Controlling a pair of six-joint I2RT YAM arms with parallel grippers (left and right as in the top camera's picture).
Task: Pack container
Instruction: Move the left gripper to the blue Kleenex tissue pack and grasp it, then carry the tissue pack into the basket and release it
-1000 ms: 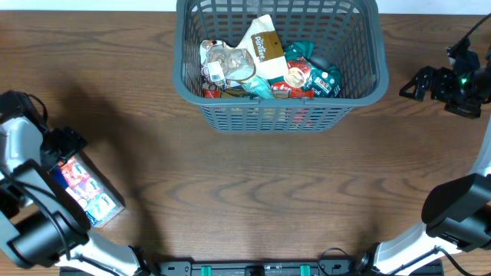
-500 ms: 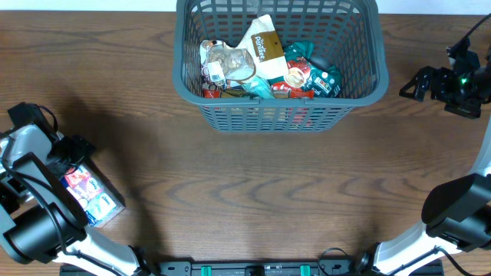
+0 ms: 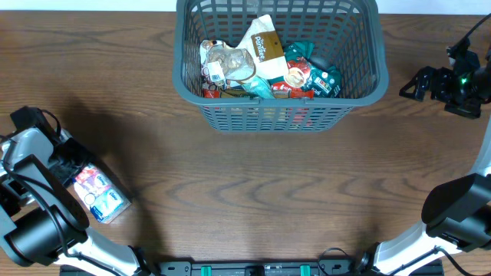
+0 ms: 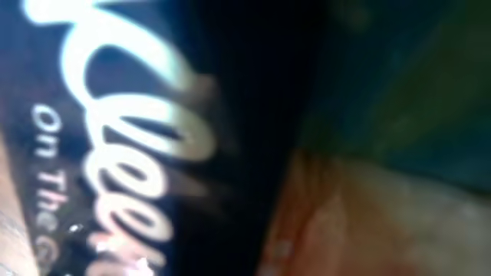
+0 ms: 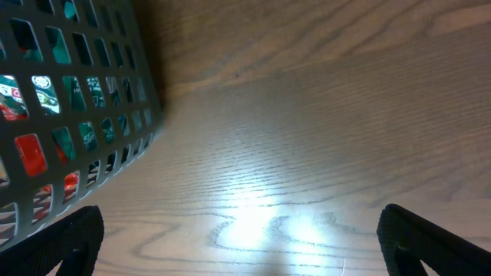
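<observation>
Wooden table (image 3: 253, 192) bears container (image 3: 276, 115) just left of right gripper (image 3: 409, 84), fingers spread apart

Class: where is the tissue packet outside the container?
Overhead view: the tissue packet lies front-left on the table, by the left gripper, far from the container.

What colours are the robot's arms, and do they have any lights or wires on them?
The left arm has smooth pale grey-white shells and fat black joints, with thin black cables looping along it. The right arm is mostly black and rounded, with some white parts. A tiny green light glows near its wrist. The right gripper has two chunky black fingers.
</observation>
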